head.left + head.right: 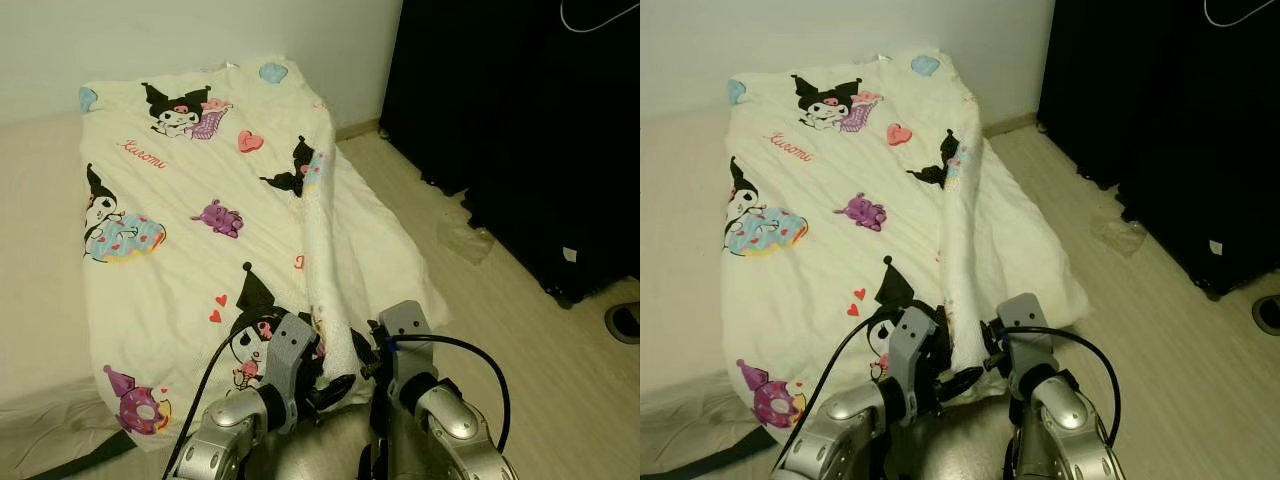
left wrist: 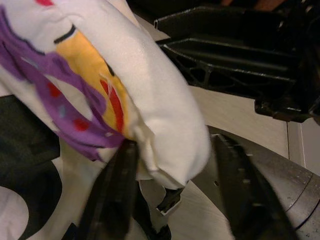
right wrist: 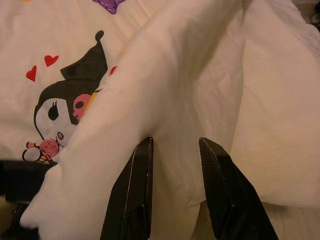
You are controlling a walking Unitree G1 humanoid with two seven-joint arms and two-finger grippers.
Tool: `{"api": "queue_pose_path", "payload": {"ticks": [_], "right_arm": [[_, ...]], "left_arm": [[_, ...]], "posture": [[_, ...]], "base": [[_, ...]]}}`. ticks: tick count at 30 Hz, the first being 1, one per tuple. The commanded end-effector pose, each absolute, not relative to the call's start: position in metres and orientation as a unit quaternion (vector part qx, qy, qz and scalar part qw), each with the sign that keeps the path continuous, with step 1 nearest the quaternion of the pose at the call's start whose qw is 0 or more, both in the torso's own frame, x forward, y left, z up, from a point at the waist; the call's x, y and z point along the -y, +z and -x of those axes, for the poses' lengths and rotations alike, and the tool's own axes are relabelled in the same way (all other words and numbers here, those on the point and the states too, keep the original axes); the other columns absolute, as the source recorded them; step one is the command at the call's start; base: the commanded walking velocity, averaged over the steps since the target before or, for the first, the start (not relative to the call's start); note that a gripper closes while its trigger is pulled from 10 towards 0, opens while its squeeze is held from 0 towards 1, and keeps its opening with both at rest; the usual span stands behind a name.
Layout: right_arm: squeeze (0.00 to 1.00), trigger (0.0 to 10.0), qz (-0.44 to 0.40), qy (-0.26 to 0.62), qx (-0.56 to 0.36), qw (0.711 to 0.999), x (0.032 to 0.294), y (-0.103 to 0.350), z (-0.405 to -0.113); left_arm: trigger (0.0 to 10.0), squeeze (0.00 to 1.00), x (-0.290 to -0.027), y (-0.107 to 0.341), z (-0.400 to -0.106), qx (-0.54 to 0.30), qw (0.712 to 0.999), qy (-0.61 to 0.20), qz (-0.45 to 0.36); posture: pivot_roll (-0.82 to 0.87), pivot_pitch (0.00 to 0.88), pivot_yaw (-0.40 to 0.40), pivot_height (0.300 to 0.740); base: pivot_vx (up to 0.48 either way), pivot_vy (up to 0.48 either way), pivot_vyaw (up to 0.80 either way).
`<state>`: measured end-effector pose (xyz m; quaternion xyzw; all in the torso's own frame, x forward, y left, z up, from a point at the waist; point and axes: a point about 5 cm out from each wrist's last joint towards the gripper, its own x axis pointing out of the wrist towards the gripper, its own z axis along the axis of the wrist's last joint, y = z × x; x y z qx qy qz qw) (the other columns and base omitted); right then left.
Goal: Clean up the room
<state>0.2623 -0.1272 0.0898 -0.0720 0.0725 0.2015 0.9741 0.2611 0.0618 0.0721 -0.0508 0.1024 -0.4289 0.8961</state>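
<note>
Both grippers are open at a raised fold of cream cartoon-print blanket.
The left gripper and right gripper hold their fingers open at the ridge's near end; its long axis runs away toward the white wall.

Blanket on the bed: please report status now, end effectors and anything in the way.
Both end effectors, left and right, open at raised blanket fold. Blanket spread on bed. Plastic wrapper on floor, right.
</note>
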Motion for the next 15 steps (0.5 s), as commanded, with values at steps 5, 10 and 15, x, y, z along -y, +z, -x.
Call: {"api": "queue_pose_path", "payload": {"ticks": [5,10,15], "right_arm": [[0.00,10.0,0.067,0.205,-0.079,0.973,0.129,0.087,-0.259],[0.00,10.0,0.033,0.251,-0.086,0.964,0.125,0.092,-0.256],[0.00,10.0,0.019,0.514,-0.153,0.844,0.111,0.113,-0.211]], "left_arm": [[10.0,0.00,-0.071,0.085,-0.253,-0.085,0.880,-0.461,0.076],[10.0,0.00,-0.076,0.093,-0.244,-0.092,0.860,-0.488,0.121],[10.0,0.00,-0.089,0.095,-0.229,-0.104,0.846,-0.511,0.112]], "posture": [[-0.09,0.275,0.022,0.583],[-0.09,0.270,0.027,0.583],[-0.09,0.261,0.029,0.583]], "base": [[0.000,0.000,0.00],[0.000,0.000,0.00],[0.000,0.000,0.00]]}}
